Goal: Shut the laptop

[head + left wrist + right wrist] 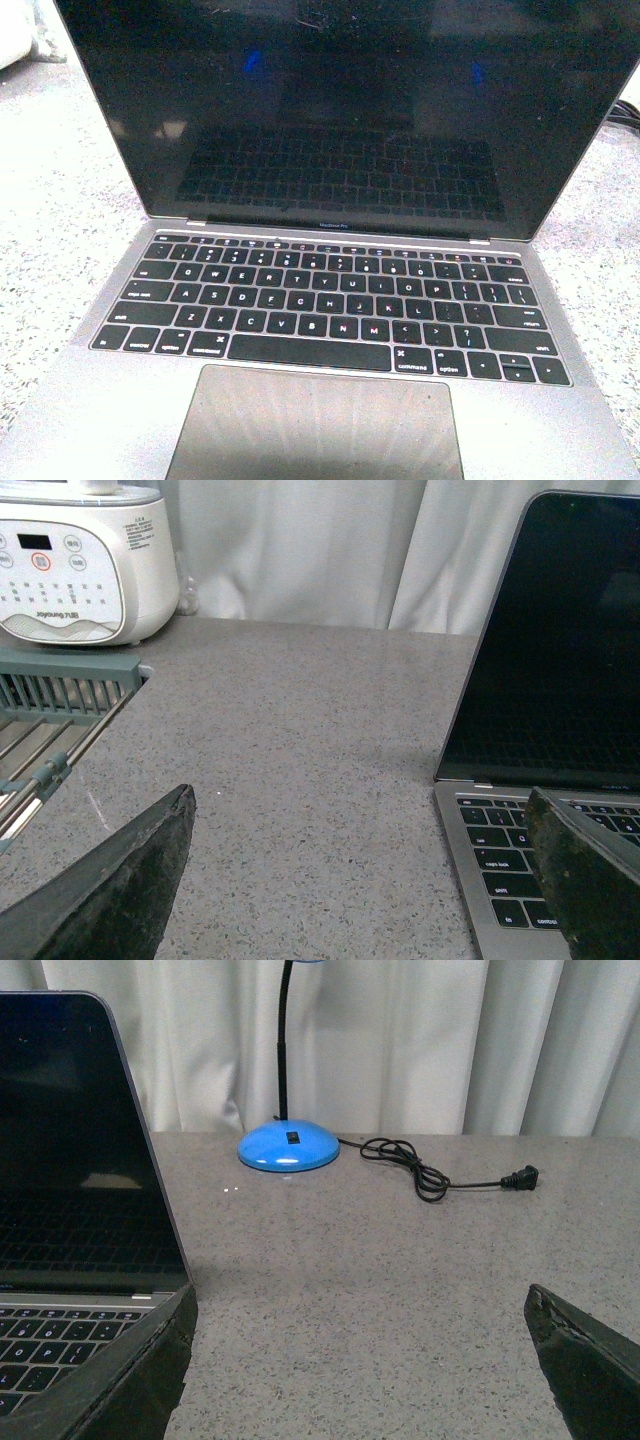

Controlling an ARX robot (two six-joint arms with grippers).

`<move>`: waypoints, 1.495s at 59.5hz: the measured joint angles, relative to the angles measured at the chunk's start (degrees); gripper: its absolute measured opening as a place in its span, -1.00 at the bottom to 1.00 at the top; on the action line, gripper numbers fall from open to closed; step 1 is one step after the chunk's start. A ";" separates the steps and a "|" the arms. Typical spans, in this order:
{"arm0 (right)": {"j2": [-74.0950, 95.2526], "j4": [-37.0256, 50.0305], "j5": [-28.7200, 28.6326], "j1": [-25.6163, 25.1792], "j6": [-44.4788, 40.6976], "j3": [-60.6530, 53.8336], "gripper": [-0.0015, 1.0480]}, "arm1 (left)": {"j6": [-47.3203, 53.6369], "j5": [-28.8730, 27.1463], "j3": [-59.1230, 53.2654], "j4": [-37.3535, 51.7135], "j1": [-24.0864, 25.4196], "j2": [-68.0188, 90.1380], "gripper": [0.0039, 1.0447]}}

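The laptop is a space-grey MacBook Pro and stands open on the speckled counter. Its black screen is upright and dark, with black keys and a wide trackpad below. Neither gripper shows in the front view. My left gripper is open and empty, low over the counter at the laptop's left edge; one fingertip overlaps the keyboard's corner. My right gripper is open and empty at the laptop's right edge, with one fingertip beside the keyboard.
A white kitchen appliance and a green dish rack stand left of the laptop. A blue desk lamp base with its black cord and plug lies to the right. White curtains hang behind the counter.
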 joint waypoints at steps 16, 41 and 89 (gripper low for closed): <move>0.00 0.00 0.00 0.00 0.02 0.00 0.83 | 0.00 0.00 0.00 0.00 0.00 0.00 0.88; 0.00 0.00 0.00 0.00 0.00 0.00 0.83 | -0.02 0.00 0.00 0.00 0.00 0.00 0.88; -0.37 14.71 -5.79 -1.86 7.58 -0.57 0.83 | -20.85 26.73 2.32 -8.90 8.15 6.60 0.88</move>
